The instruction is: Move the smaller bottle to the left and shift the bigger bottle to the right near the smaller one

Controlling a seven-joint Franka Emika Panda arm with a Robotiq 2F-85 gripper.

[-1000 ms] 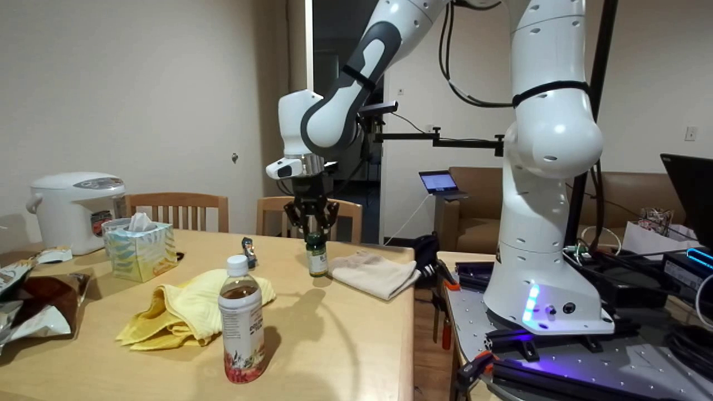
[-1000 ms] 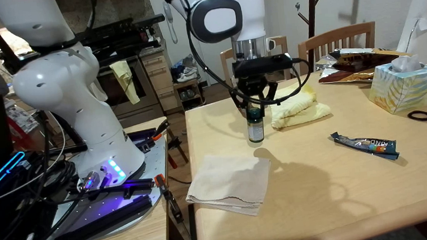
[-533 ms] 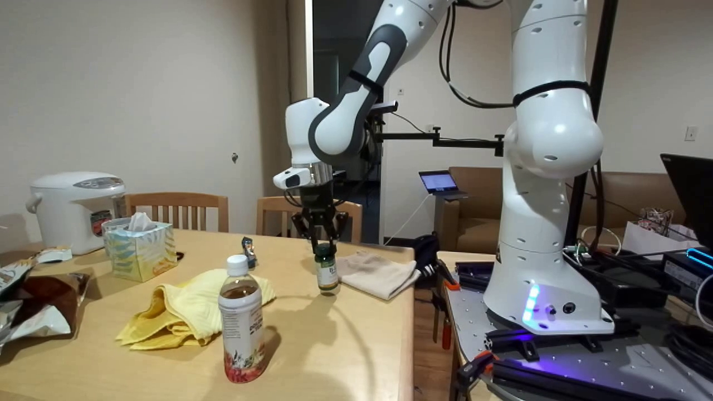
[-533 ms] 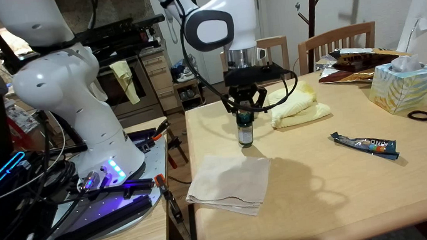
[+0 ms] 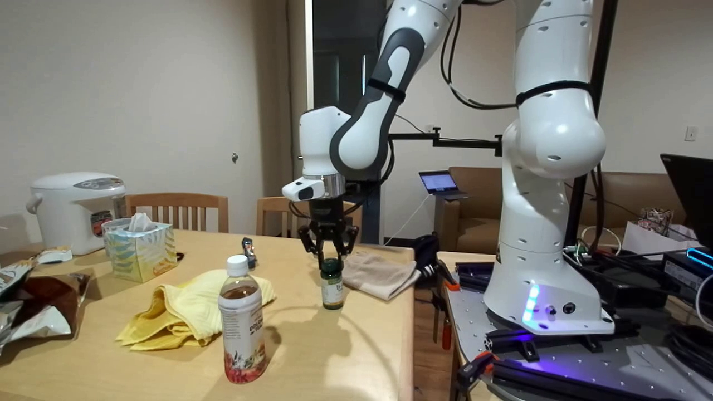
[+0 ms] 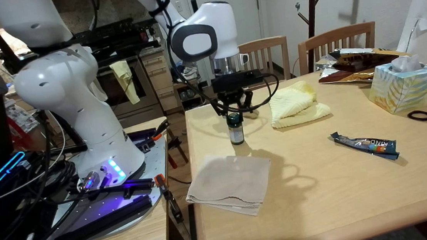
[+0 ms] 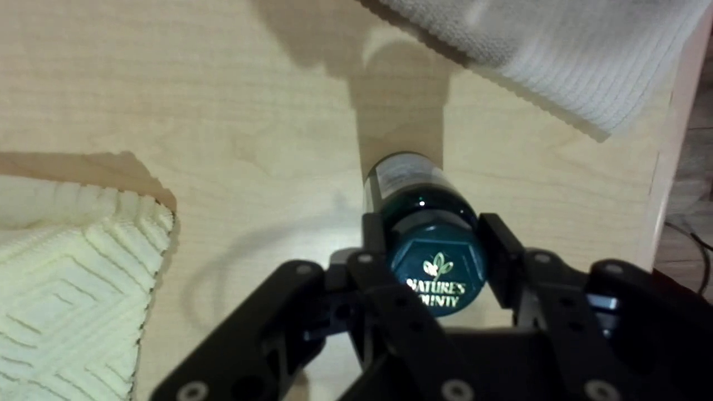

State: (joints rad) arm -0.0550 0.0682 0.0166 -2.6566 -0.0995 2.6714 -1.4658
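Note:
The smaller bottle is short and dark green with a pale label and a green cap. It is upright, just beside the beige cloth in an exterior view. Its cap shows in the wrist view, and its body in an exterior view. My gripper is shut on it around the cap. Its base is at or very close to the tabletop. The bigger bottle, with white cap and red-patterned label, stands upright nearer the camera, left of my gripper; in an exterior view it is mostly hidden behind my gripper.
A folded beige cloth lies near the table edge on the robot's side. A crumpled yellow cloth lies behind the bigger bottle. A tissue box, a snack bar wrapper and a chip bag are farther off.
My gripper has carried the smaller bottle towards the robot base, rightwards and nearer in an exterior view. The bottle's base has come closer to its shadow. The bigger bottle has not moved.

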